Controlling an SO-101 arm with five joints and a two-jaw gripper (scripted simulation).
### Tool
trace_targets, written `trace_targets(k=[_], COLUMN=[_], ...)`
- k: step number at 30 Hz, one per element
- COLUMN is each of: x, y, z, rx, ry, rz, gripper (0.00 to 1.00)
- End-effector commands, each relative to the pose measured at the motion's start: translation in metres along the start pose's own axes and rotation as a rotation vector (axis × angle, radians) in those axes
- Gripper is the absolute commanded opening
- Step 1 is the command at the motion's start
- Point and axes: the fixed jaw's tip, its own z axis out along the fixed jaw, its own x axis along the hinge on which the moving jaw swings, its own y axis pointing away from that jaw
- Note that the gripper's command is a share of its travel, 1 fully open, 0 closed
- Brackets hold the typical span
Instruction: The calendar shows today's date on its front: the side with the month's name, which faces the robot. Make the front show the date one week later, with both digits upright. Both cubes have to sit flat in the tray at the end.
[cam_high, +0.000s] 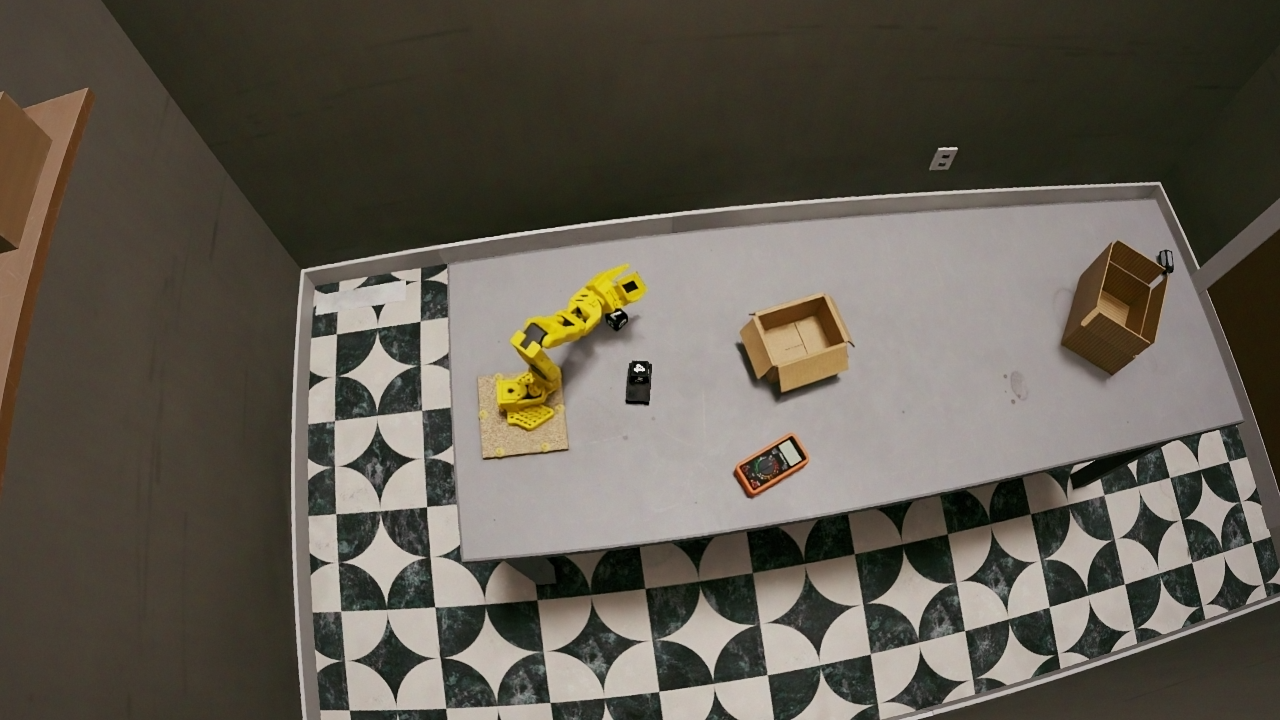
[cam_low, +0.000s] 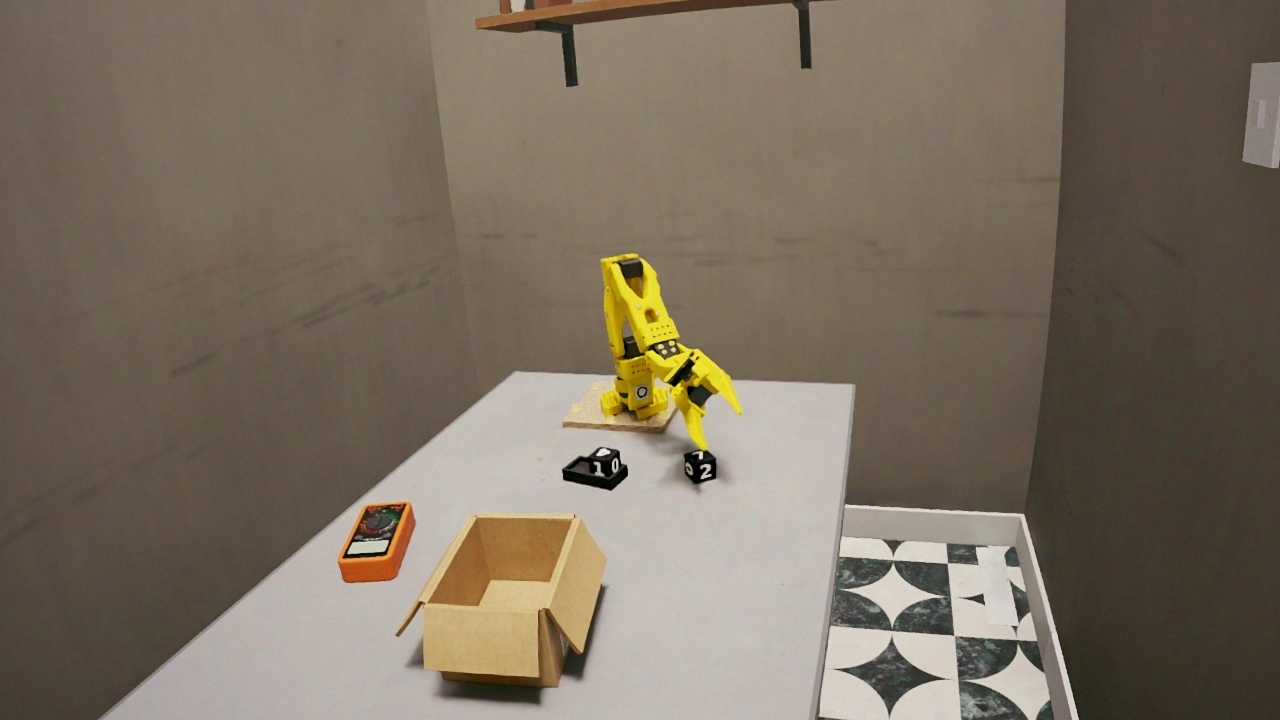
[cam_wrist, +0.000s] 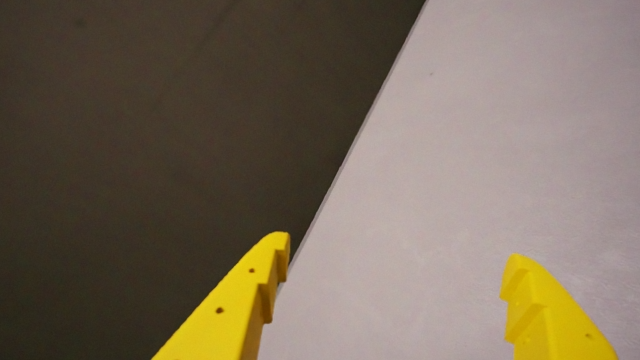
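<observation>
Cube (cam_high: 616, 319) (cam_low: 699, 466) sits loose on the bench (cam_high: 895, 358) (cam_low: 716, 582), outside the tray (cam_high: 638, 394) (cam_low: 590, 480). End effector (cam_high: 637, 275) (cam_low: 723, 429) (cam_wrist: 395, 245) is parted, ungripping; descending misaligned, a finger could strike and roll it.

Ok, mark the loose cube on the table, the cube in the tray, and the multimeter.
Loose cube (cam_high: 616, 319) (cam_low: 699, 467): top, exterior; its body.
Tray cube (cam_high: 639, 371) (cam_low: 605, 462): top, exterior; its body.
Multimeter (cam_high: 771, 465) (cam_low: 376, 540): top, exterior; its front face.

One cube (cam_high: 639, 368) (cam_low: 605, 461) sits in the tray (cam_high: 638, 394) (cam_low: 594, 481), another (cam_high: 616, 319) (cam_low: 699, 466) beside it.
</observation>
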Motion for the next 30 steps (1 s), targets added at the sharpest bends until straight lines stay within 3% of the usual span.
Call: trace_targets(k=[1,30], x=[-0.003,-0.009], y=[0.007,0.013], z=[-0.002,-0.023], rx=[0.084,0.165], ry=[0.149,0.297], rz=[-0.114,-0.293], gripper=[0.35,0.35])
